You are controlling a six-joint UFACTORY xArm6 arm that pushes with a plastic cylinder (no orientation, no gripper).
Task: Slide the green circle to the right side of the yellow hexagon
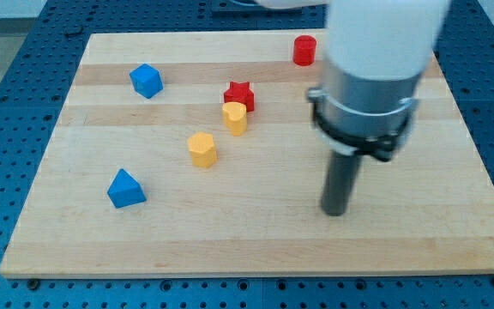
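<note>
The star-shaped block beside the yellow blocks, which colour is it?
Red. The star shows clearly in the camera view, touching a yellow block.

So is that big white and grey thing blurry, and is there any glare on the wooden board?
Camera view: the white and grey arm body looks soft, close to the lens; the coloured blocks, like the yellow hexagon block, are fairly sharp. The light wooden board shows even light, no strong glare. My tip casts only a faint shadow.

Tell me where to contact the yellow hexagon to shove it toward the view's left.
Press the yellow hexagon on its right-hand face, centred, coming from the view's right. My tip, which only pushes, stands to that side, touching nothing; the yellow heart sits above-right, so approach below it.
</note>
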